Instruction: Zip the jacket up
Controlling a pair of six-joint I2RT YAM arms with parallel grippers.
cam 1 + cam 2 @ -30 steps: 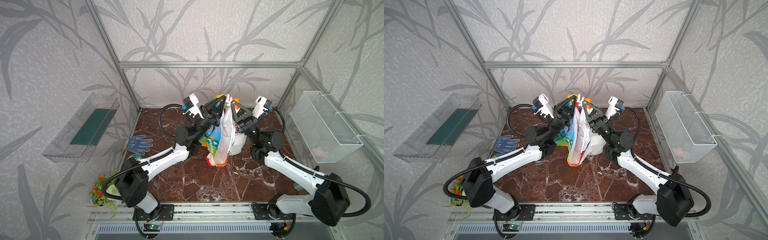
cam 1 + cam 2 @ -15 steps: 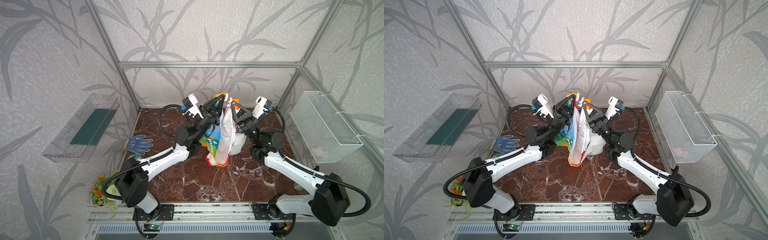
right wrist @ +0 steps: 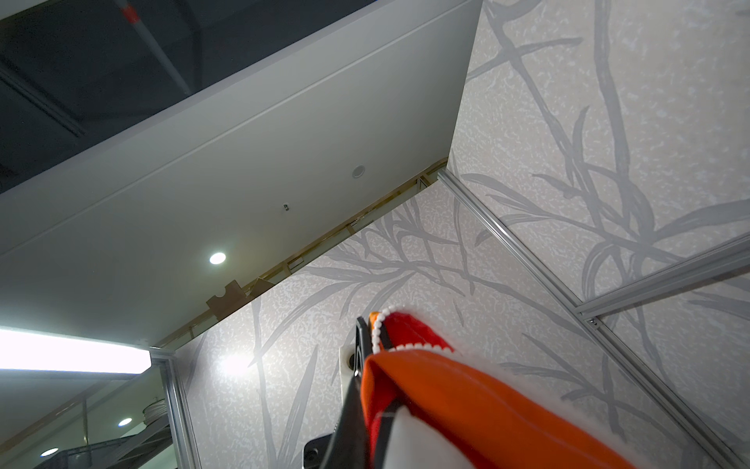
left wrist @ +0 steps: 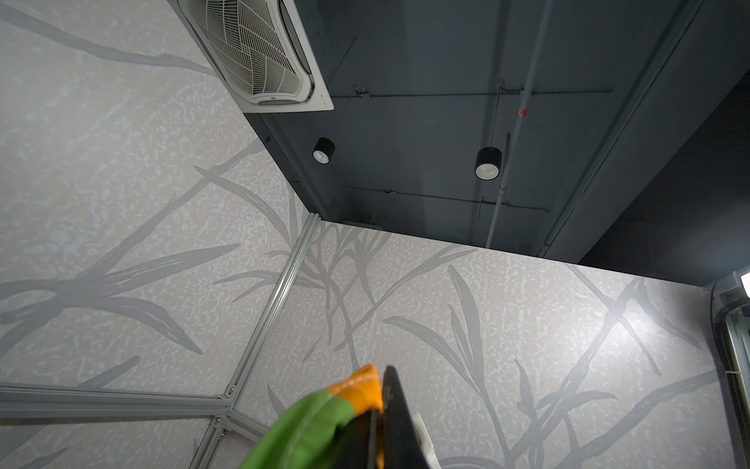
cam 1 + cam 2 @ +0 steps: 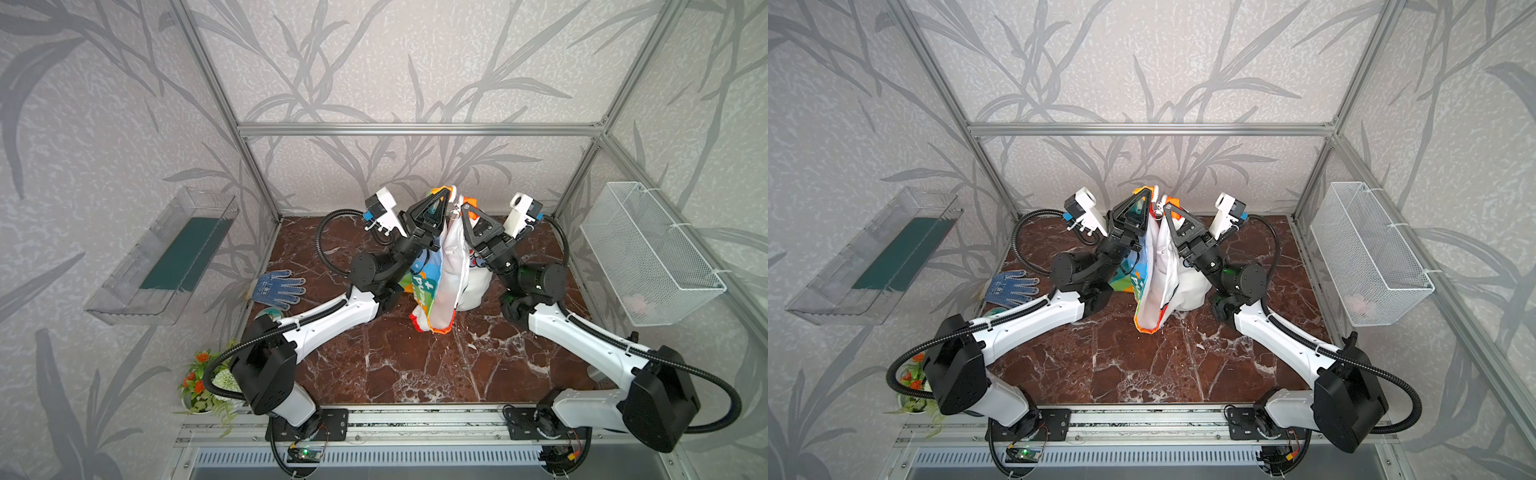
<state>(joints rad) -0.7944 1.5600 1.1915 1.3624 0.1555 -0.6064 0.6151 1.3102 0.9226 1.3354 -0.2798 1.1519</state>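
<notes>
The jacket [image 5: 446, 270] [image 5: 1160, 274] hangs in the air over the middle of the brown marble table, white lining facing out, rainbow stripes on its left side, its lower end near the tabletop. My left gripper [image 5: 446, 195] [image 5: 1148, 195] points up and is shut on the jacket's top edge; the left wrist view shows orange and green cloth [image 4: 357, 396] pinched in the left gripper [image 4: 383, 379]. Close beside it, my right gripper [image 5: 465, 208] [image 5: 1168, 208] is shut on the other top edge, where the red and orange cloth [image 3: 446, 385] and white zipper teeth [image 3: 377, 331] show at the right gripper [image 3: 369, 329]. The metal zipper pull [image 5: 456, 214] dangles between them.
A blue dotted work glove [image 5: 278, 289] [image 5: 1013, 286] lies at the table's left edge. A small potted plant [image 5: 203, 382] stands at the front left. A clear tray [image 5: 166, 257] hangs on the left wall and a white wire basket [image 5: 648, 253] on the right wall.
</notes>
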